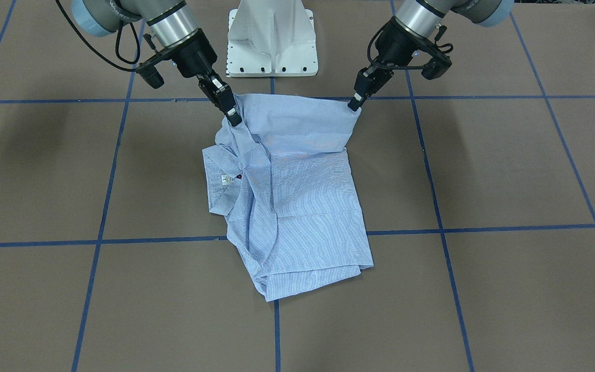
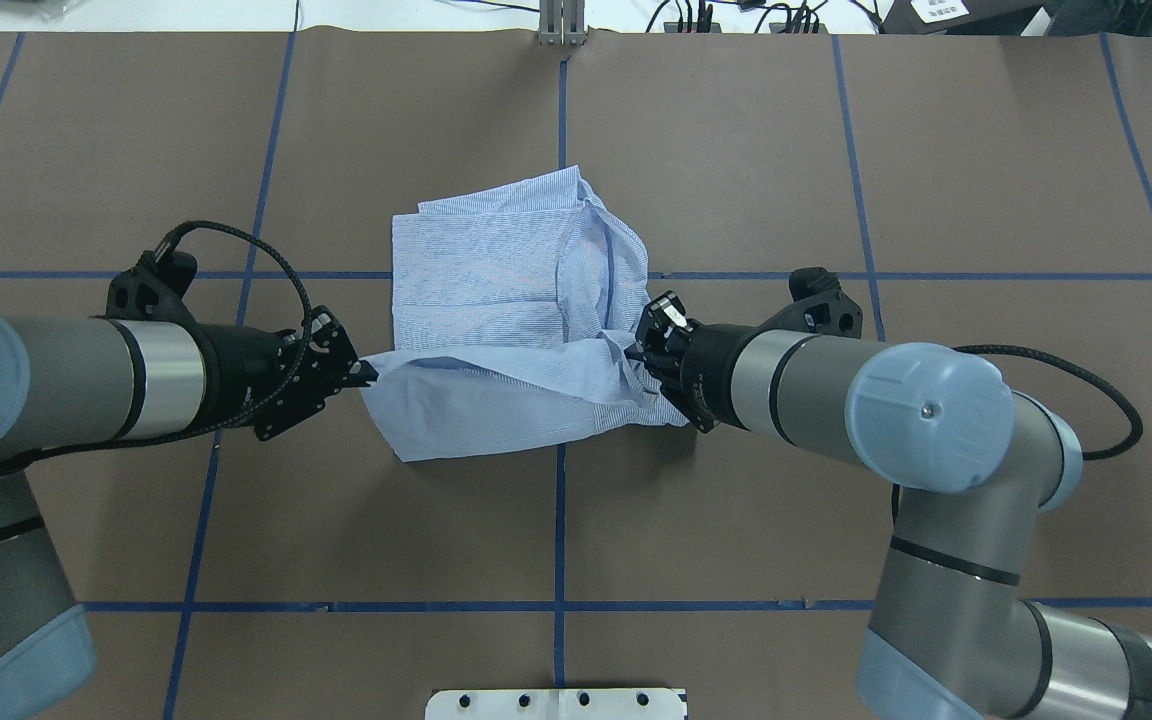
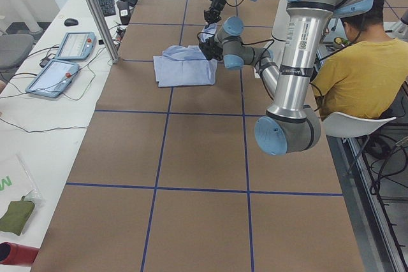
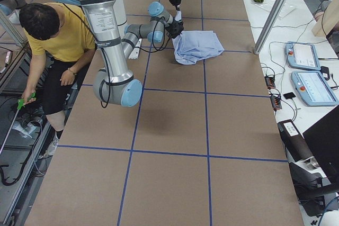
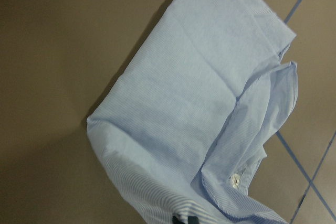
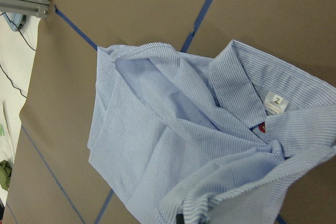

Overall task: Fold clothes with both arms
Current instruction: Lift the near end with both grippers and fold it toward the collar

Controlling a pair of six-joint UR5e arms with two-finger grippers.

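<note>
Shirt (image 1: 297, 206) of fine blue-and-white stripe lies partly folded at the middle of the brown counter (image 1: 483, 289), across a crossing of blue tape lines (image 1: 483, 229). Its edge nearest the robot is raised off the surface and stretched fairly taut between the two arms. The left tool (image 1: 353, 106) has its jaws pinched tight on one corner of that raised edge. The right tool (image 1: 234, 120) grips the other end, jaws closed on a bunch of gathered cloth just above the collar (image 1: 215, 181). The collar sits on the robot's right side of the garment and rests flat. The small white neck label (image 1: 226, 179) faces up, with a dark red button (image 1: 239, 177) just beside it. From the lifted edge the fabric slopes down to the flat part, where several layers overlap at the end far from the robot. A white pedestal base (image 1: 271, 41) stands behind the raised edge, between the arms. In the side views a person in a yellow top (image 3: 357, 62) sits beside the counter near the robot.
</note>
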